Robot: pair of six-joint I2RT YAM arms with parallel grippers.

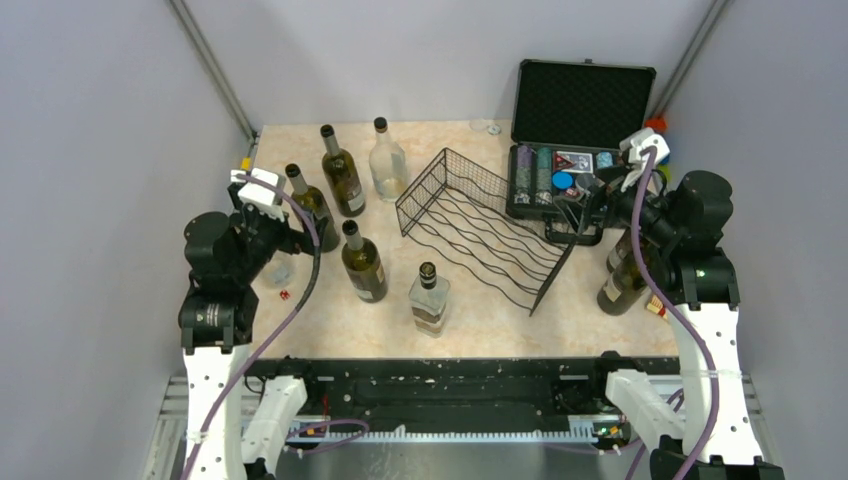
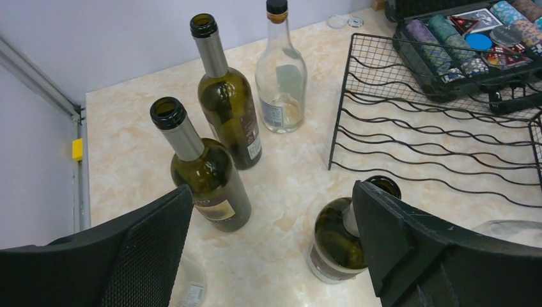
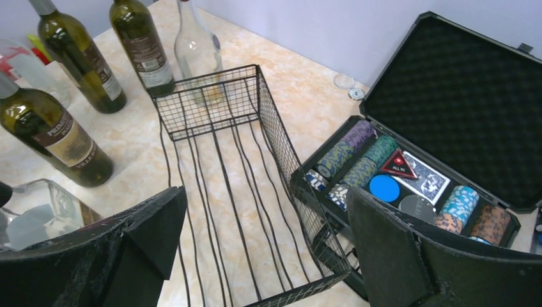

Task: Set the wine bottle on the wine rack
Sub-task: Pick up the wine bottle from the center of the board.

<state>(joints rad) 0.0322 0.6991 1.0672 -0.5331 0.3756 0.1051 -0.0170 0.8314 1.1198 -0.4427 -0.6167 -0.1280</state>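
Observation:
The black wire wine rack (image 1: 487,232) lies mid-table with no bottle in it; it also shows in the left wrist view (image 2: 441,137) and the right wrist view (image 3: 208,105). Several wine bottles stand upright left of it: three green ones (image 1: 343,178) (image 1: 311,205) (image 1: 364,264) and a clear one (image 1: 388,160). My left gripper (image 1: 300,238) is open and empty. In its wrist view the gripper (image 2: 271,195) has one green bottle (image 2: 208,173) by its left finger and another (image 2: 337,242) by its right finger. My right gripper (image 1: 592,205) (image 3: 265,198) is open and empty near the rack's right end.
A square clear bottle (image 1: 430,300) stands near the front. An open black foam-lined case (image 1: 580,110) with poker chips sits right behind the rack. Two more bottles (image 1: 622,285) stand under the right arm. A small glass (image 1: 280,272) and a red die (image 1: 283,293) lie front left.

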